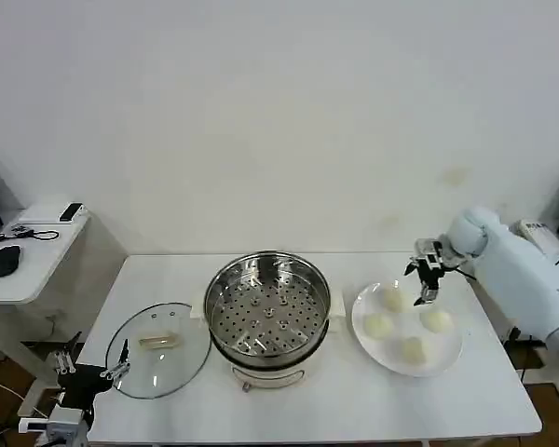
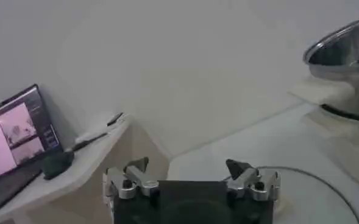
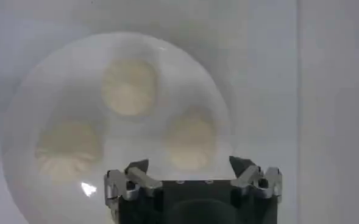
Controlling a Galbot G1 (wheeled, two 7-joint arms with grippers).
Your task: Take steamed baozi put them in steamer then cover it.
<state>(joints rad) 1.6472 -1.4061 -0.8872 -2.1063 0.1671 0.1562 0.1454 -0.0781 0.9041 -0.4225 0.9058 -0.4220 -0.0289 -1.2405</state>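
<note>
Steamer (image 2: 344,52) cut off; baozi (image 3: 129,86) blurred

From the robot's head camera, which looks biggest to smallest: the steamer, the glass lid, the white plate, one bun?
1. Steamer, largest.
2. Lid and plate: they look about alike, so I won't rank them.
3. Bun, clearly smallest; the four look alike.

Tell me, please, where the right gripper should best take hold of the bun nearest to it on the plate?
Probably across the round sides of the baozi, coming from above: it sits on the flat plate, apart from the others. The right gripper hovers above it, jaws open.
</note>
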